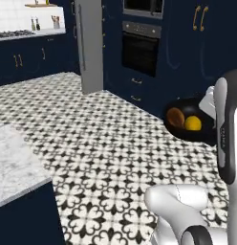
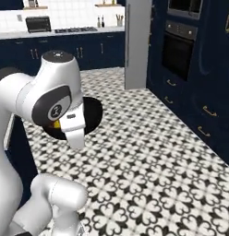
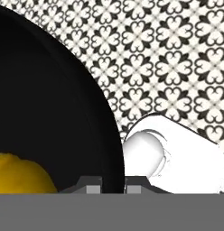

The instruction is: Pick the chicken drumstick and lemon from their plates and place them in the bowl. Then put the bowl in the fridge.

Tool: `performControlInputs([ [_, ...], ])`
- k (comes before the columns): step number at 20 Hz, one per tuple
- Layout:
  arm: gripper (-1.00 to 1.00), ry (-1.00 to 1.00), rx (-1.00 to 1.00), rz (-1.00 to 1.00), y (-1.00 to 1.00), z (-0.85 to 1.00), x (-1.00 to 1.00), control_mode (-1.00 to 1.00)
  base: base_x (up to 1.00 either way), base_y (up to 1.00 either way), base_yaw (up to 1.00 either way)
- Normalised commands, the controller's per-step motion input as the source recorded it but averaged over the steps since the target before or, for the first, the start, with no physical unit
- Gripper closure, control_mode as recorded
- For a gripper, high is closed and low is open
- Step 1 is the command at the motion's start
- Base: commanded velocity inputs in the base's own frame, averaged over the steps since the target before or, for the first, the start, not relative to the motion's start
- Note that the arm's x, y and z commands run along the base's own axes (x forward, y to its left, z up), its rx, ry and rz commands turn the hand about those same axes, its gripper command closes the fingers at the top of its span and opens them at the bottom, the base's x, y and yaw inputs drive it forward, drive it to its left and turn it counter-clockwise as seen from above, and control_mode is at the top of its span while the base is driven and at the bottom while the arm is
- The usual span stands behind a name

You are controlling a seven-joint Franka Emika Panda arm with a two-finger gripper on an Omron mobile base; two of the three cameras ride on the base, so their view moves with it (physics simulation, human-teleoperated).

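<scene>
The black bowl (image 1: 183, 135) hangs above the tiled floor, held by its rim. In it lie the reddish-brown chicken drumstick (image 1: 176, 117) and the yellow lemon (image 1: 192, 123). My gripper (image 3: 113, 186) is shut on the bowl's rim (image 3: 114, 153), one fingertip (image 3: 89, 185) inside and one outside. From the hand, the lemon (image 3: 21, 173) sits low left in the bowl. In the right base view the bowl (image 2: 92, 113) shows behind my arm, with a sliver of lemon (image 2: 56, 123). The tall grey fridge (image 1: 91, 48) (image 2: 137, 44) stands farther back. The plates are out of view.
Navy cabinets with a built-in oven (image 1: 140, 48) line the wall right of the fridge. A marble counter corner (image 1: 15, 167) juts in at the near left. A back counter with a stove (image 2: 75, 30) runs along the far wall. Patterned floor (image 1: 101, 139) lies between.
</scene>
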Motion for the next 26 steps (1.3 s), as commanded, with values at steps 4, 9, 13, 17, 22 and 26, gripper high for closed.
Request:
performControlInputs([
  [4, 1.00, 0.00, 0.00, 0.00, 0.00, 0.00, 0.00, 1.00, 0.51, -0.36, 0.75],
  [9, 1.00, 0.00, 0.00, 0.00, 0.00, 0.00, 0.00, 1.00, 0.91, -0.72, 0.49],
  [13, 1.00, 0.00, 0.00, 0.00, 0.00, 0.00, 0.00, 1.00, 1.00, -0.70, 0.43],
  [17, 1.00, 0.00, 0.00, 0.00, 0.00, 0.00, 0.00, 1.00, 1.00, -0.64, 0.37],
  [22, 1.00, 0.00, 0.00, 0.00, 0.00, 0.00, 0.00, 1.00, 1.00, -0.49, 0.26],
  [26, 1.00, 0.00, 0.00, 0.00, 0.00, 0.00, 0.00, 1.00, 1.00, -0.22, -0.04],
])
